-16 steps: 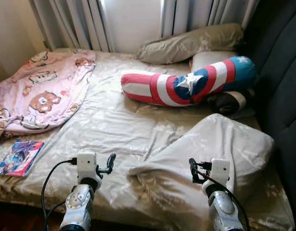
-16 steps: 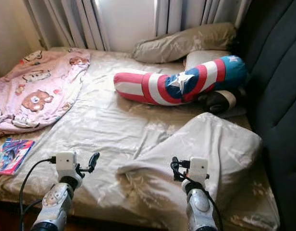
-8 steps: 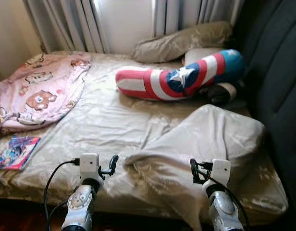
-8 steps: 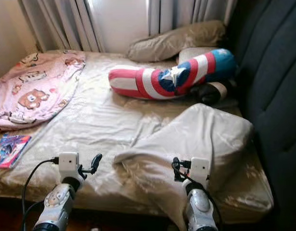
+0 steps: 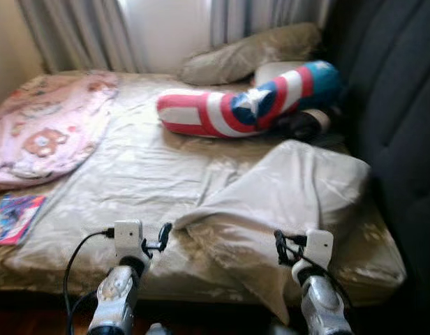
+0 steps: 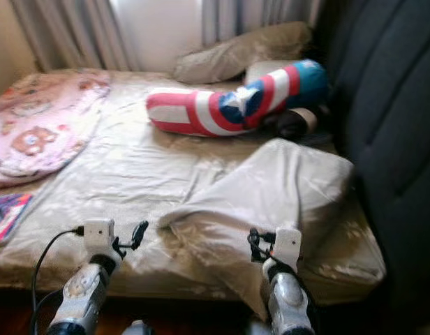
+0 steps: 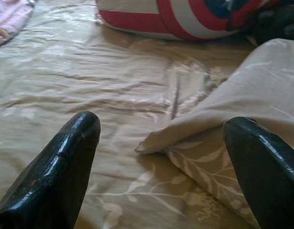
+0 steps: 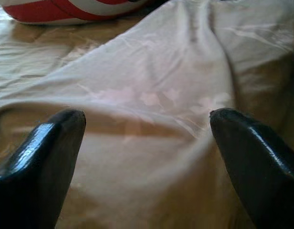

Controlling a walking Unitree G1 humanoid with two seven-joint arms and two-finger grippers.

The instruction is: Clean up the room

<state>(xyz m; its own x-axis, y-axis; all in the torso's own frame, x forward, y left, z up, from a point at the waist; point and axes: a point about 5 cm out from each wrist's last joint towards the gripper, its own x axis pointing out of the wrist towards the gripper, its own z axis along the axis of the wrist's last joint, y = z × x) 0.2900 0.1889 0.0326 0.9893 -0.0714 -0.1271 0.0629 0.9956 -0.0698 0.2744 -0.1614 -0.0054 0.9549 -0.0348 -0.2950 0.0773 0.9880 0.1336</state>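
Bed [image 5: 131,174] covered by a beige leaf-patterned sheet, seen from its near edge; head views slightly blurred. A crumpled beige blanket [image 5: 292,195] lies heaped on the right half of the bed, one corner trailing toward the near edge. Behind it, a long bolster pillow [image 5: 243,108] striped red, white and blue with a white star lies across the bed near the headboard [image 5: 396,105], which is dark and padded. A beige pillow [image 5: 250,52] rests against the grey curtains [image 5: 82,31] at the far side. A pink blanket [image 5: 47,125] printed with cartoon bears is spread over the far left corner; a colourful book [image 5: 16,218] lies just beside its near edge, its cover writing too blurred to read.

Left hand [image 5: 160,239] is held above the near edge of the bed, fingers [image 7: 66,162] spread wide and empty, pointing at the blanket's trailing corner. Right hand [image 5: 279,246] is held over the near part of the blanket, fingers [image 8: 47,157] likewise spread wide, gripping nothing.

No brand marks or legible text are visible.
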